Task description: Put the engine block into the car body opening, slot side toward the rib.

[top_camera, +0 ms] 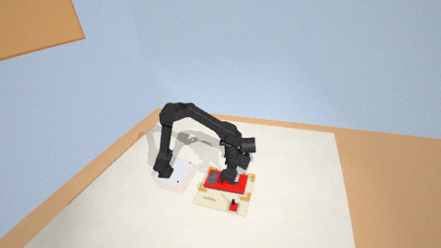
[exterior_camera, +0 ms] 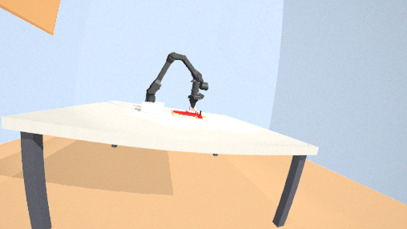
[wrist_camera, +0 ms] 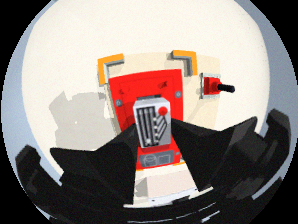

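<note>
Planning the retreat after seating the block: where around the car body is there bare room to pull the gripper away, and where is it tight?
Bare table lies to the right of the red car body and toward the far edge. Tight: the white arm base close on its left, the small red part on the cream board in front. The gripper holds the engine block.

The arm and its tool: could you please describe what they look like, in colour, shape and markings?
The arm is matt black to dark grey throughout, built of slim boxy links with rounded joints, on a white box base. A stubby black cylinder sticks out at the wrist. The tool has two broad, angular black fingers. No cables or markings show.
</note>
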You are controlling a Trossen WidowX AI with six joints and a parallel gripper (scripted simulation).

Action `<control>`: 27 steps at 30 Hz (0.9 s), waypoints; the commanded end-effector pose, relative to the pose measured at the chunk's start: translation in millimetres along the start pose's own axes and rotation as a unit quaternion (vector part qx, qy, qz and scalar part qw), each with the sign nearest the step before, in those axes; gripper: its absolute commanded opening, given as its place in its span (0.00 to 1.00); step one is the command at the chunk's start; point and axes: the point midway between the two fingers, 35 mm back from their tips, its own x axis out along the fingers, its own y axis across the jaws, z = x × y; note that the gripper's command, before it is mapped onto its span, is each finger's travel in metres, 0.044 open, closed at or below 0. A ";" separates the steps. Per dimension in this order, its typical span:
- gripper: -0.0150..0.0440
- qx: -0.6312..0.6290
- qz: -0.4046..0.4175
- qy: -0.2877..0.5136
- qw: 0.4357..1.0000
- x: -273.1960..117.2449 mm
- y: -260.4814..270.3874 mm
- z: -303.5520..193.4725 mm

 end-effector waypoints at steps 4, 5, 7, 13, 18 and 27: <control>0.52 -0.005 0.003 -0.001 1.000 1.9 1.0 0.2; 0.52 -0.006 0.003 -0.001 1.000 2.2 1.0 0.2; 0.52 -0.008 0.003 -0.001 1.000 2.7 1.0 0.1; 0.52 -0.008 0.003 -0.001 1.000 4.5 1.0 0.2; 0.52 -0.006 0.003 -0.001 1.000 6.0 1.0 0.1; 0.52 -0.002 0.003 -0.001 1.000 8.7 1.1 0.1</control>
